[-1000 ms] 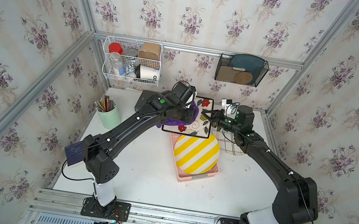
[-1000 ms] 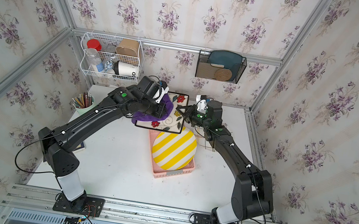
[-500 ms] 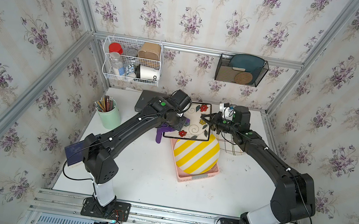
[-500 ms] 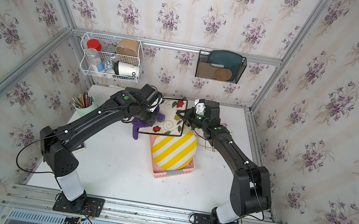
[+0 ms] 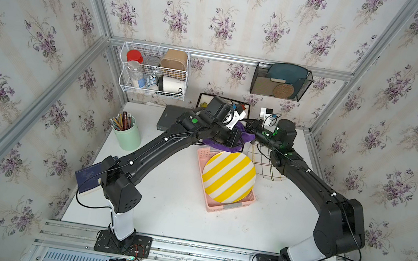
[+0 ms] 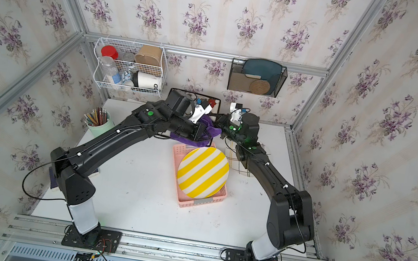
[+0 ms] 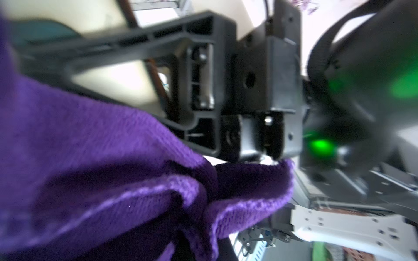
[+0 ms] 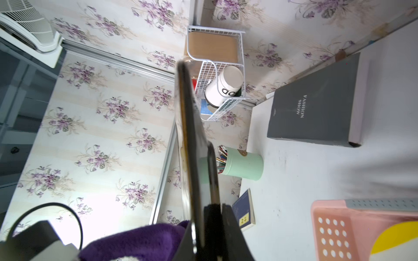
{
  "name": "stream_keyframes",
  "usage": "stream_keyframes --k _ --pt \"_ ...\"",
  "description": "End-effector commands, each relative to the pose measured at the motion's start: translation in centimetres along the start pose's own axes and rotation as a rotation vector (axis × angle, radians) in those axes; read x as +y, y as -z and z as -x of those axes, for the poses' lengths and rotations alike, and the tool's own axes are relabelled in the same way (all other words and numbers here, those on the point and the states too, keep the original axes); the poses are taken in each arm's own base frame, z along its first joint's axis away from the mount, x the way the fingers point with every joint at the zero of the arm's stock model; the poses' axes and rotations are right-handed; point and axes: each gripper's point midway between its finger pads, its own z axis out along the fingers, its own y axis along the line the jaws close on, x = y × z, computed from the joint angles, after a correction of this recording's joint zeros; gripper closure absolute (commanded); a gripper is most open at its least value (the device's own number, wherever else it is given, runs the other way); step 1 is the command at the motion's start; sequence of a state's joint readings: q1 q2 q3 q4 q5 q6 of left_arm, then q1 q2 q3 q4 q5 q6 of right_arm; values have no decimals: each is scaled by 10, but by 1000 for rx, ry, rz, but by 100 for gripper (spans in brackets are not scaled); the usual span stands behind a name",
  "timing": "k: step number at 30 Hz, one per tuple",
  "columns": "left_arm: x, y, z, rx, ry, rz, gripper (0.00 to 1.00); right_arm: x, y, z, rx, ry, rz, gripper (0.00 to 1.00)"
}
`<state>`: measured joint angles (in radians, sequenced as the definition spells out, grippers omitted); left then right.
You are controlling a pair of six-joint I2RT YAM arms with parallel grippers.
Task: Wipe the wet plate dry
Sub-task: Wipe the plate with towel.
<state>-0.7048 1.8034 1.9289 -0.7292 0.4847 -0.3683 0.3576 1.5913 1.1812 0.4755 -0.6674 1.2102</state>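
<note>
The black-rimmed rectangular plate with a cream painted face [image 8: 186, 126] stands on edge in the air at the back of the table, close to the rear wall. The right wrist view shows it edge-on. In both top views only a strip of its rim and two painted spots [image 5: 203, 102] show above the left arm's wrist, and the rest is covered.

The right gripper [image 5: 252, 124] is clamped on the plate's rim. One black finger [image 8: 212, 171] lies flat along the plate and the other is hidden behind it.

The left gripper [image 5: 242, 139] is closed, and its fingertips are buried in a bunched purple knitted cloth [image 7: 113, 171]. The cloth hangs around the gripper and touches the plate beside the right gripper. Whether it is pressing on the plate's face cannot be told. The left wrist view is blurred.

Both arms stretch from the front rail to the back of the table. Their wrists meet beyond the far end of a pink perforated basket [image 5: 229, 208], which holds a round yellow-and-white striped plate [image 5: 229, 176].
</note>
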Motion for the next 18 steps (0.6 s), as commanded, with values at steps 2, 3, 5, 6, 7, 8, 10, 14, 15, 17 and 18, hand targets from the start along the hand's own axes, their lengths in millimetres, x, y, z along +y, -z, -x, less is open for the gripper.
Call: stream_keyframes --k 2,3,5,6,7,8,10,14,15,17,18 --pt "52 27 3 -32 55 203 100 72 23 17 -74 57 270 100" --pt "67 39 7 -61 82 244 100 72 26 17 -81 56 272 100" --pt "87 53 13 -104 136 280 100 71 28 13 -77 68 263 100" --pt "93 56 16 -115 149 286 100 72 25 7 -62 82 260 100" --pt "97 56 18 -120 153 296 100 75 21 -2 -39 96 263 100" --pt "100 55 21 -124 148 312 100 78 16 -13 -5 109 272 100" --pt "110 54 27 -130 150 358 100 86 3 -38 68 122 302 100" --pt "133 48 41 -143 225 395 100 105 5 -43 56 138 372 100" --pt "130 45 44 -145 231 368 100 104 9 -36 31 140 364 100" --pt "120 38 48 -139 230 313 100 102 21 -22 -20 147 349 100" --pt "113 35 49 -135 227 278 100 100 27 -17 -37 153 338 100"
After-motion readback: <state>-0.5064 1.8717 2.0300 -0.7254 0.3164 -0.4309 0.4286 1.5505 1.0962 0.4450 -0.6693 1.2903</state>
